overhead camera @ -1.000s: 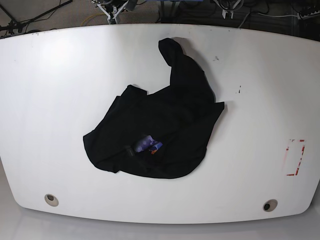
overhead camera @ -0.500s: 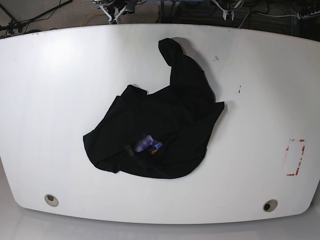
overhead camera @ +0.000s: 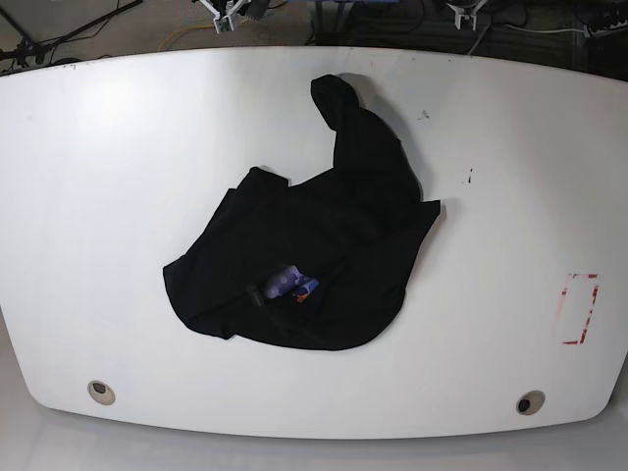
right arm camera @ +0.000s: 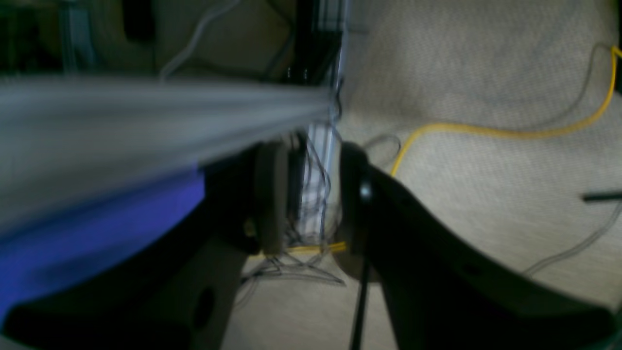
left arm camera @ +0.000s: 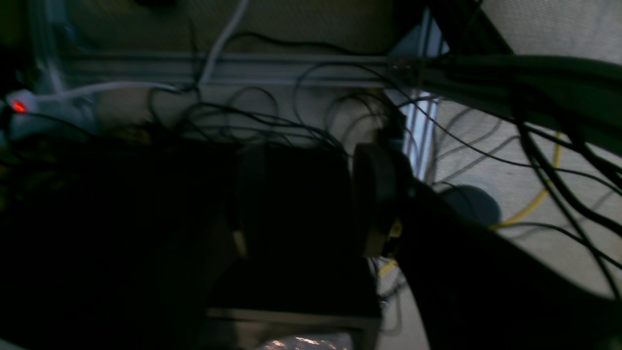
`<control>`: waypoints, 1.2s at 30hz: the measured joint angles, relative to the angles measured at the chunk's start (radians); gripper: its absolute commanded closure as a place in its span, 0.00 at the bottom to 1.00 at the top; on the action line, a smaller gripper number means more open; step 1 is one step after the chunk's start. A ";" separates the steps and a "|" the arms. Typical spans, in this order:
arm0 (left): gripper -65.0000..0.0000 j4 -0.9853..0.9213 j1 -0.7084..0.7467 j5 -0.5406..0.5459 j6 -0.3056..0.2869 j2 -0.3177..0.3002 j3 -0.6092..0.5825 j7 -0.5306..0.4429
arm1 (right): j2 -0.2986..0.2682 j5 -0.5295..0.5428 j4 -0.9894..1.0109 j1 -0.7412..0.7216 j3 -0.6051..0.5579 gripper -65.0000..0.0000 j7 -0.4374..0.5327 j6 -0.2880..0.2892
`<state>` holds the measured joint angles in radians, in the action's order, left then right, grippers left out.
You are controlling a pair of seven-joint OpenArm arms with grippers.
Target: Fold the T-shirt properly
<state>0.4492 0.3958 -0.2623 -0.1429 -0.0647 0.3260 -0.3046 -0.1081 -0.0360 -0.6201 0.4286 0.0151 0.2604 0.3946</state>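
Note:
The black T-shirt (overhead camera: 324, 255) lies crumpled in a heap at the middle of the white table (overhead camera: 118, 177). One long part of it stretches toward the far edge. A small purple and orange bit of its print (overhead camera: 291, 285) peeks out of the folds near the front. Neither gripper is near it. In the left wrist view my left gripper (left arm camera: 301, 204) hangs over the floor and cables, fingers apart, nothing between them. My right gripper (right arm camera: 313, 204) is likewise open and empty beside the table edge.
A red rectangular marking (overhead camera: 579, 309) is on the table at the right. Two round holes (overhead camera: 99, 391) (overhead camera: 530, 402) sit near the front corners. Small white arm parts (overhead camera: 231, 15) (overhead camera: 469, 12) show past the far edge. Cables and a yellow cord (right arm camera: 486, 129) lie on the floor.
The arm parts at the table's far edge have drawn further out of the base view. The T-shirt has not moved.

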 measured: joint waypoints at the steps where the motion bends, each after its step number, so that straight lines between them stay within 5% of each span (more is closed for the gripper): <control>1: 0.60 0.031 0.018 0.000 0.000 0.000 0.000 0.002 | 0.000 -0.001 -0.051 0.027 0.000 0.73 -0.015 -0.006; 15: 0.60 0.510 0.375 0.010 -0.010 0.028 -0.006 0.004 | 0.028 0.003 -0.636 0.392 0.067 0.73 -0.143 -0.064; 36: 0.60 1.052 0.727 0.408 -0.005 -0.067 -0.030 0.008 | 0.103 0.000 -1.227 0.769 0.121 0.73 -0.153 -0.059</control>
<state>1.5013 1.1225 0.1455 -0.1478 -0.1314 0.2962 -0.2962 -0.0055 -0.0357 -1.8469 1.1980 0.1364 0.1070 0.3355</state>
